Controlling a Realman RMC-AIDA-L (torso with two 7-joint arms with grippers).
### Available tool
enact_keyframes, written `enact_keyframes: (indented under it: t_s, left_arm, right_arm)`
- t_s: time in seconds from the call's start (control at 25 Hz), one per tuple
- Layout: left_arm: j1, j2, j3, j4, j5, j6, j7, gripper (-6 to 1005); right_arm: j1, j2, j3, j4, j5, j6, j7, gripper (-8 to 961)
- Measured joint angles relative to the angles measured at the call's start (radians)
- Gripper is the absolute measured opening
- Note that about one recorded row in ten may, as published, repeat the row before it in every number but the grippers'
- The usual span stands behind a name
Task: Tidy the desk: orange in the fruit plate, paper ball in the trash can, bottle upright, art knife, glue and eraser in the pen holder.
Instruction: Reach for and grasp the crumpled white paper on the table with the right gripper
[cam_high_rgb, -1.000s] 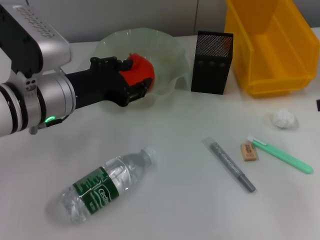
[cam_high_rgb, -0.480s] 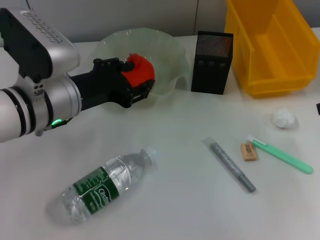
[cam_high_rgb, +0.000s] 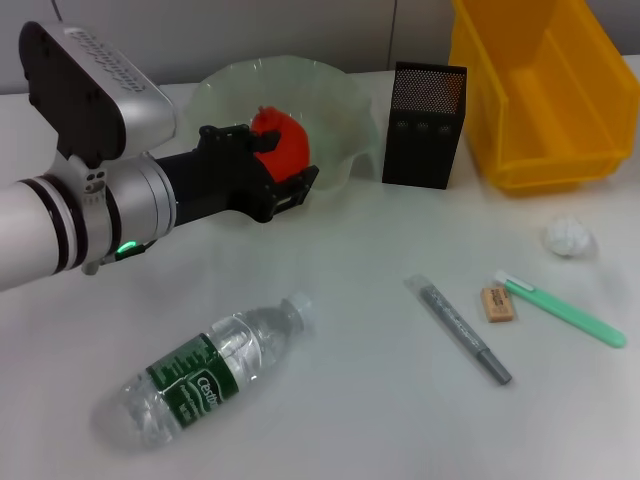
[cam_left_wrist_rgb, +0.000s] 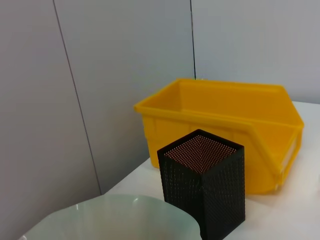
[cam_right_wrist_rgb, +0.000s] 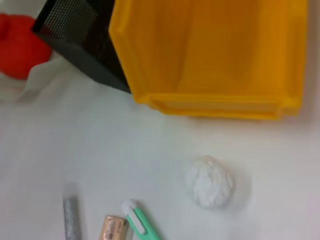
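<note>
The orange (cam_high_rgb: 283, 140) lies inside the fruit plate (cam_high_rgb: 340, 100). My left gripper (cam_high_rgb: 272, 160) is at the plate's near rim, open around the orange's near side. The bottle (cam_high_rgb: 205, 370) lies on its side at the front left. The paper ball (cam_high_rgb: 569, 238) rests on the table in front of the trash can (cam_high_rgb: 540, 90). The eraser (cam_high_rgb: 498, 303) sits between the grey glue stick (cam_high_rgb: 458, 330) and the green art knife (cam_high_rgb: 565, 310). The pen holder (cam_high_rgb: 425, 125) stands upright beside the plate. The right wrist view looks down on the paper ball (cam_right_wrist_rgb: 210, 182); my right gripper is out of view.
The left wrist view shows the pen holder (cam_left_wrist_rgb: 205, 185) in front of the trash can (cam_left_wrist_rgb: 235, 115), with a grey wall behind. The white table spreads between the bottle and the glue stick.
My left arm has shifted slightly right. The gripper slid slightly past the orange, which stayed in place in the plate.
</note>
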Motion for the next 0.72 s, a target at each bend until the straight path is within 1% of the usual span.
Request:
enact_keyframes:
  t_s: [0.08, 0.12, 0.16, 0.2, 0.36, 0.48, 0.6, 0.72]
  left_arm:
    - [0.0, 0.0, 0.004, -0.006, -0.001, 0.002, 0.0, 585]
    - [0.0, 0.0, 0.004, -0.006, -0.001, 0.002, 0.0, 585]
    - [0.001, 0.0, 0.003, -0.007, -0.001, 0.002, 0.0, 584]
    - [0.002, 0.0, 0.004, -0.007, -0.001, 0.002, -0.001, 584]
    - [0.009, 0.0, 0.004, -0.008, -0.001, 0.002, -0.001, 584]
    - [0.012, 0.0, 0.004, -0.009, -0.002, 0.002, -0.001, 584]
    - [0.015, 0.0, 0.007, -0.01, -0.002, 0.002, -0.001, 584]
    - [0.015, 0.0, 0.007, -0.014, -0.002, 0.001, -0.001, 584]
  right_arm:
    - [0.009, -0.001, -0.031, 0.005, -0.001, -0.019, -0.021, 832]
    - [0.009, -0.001, -0.031, 0.005, -0.001, -0.019, -0.021, 832]
    - [0.017, -0.001, -0.065, 0.007, -0.002, -0.041, -0.031, 832]
    - [0.017, -0.001, -0.065, 0.007, -0.002, -0.041, -0.031, 832]
    - [0.039, 0.005, -0.132, 0.032, -0.003, -0.101, -0.06, 832]
    - [0.053, 0.006, -0.136, 0.061, -0.005, -0.11, -0.082, 832]
    - [0.067, 0.007, -0.137, 0.09, -0.01, -0.13, -0.102, 743]
    - [0.071, 0.016, -0.138, 0.099, -0.017, -0.155, -0.119, 658]
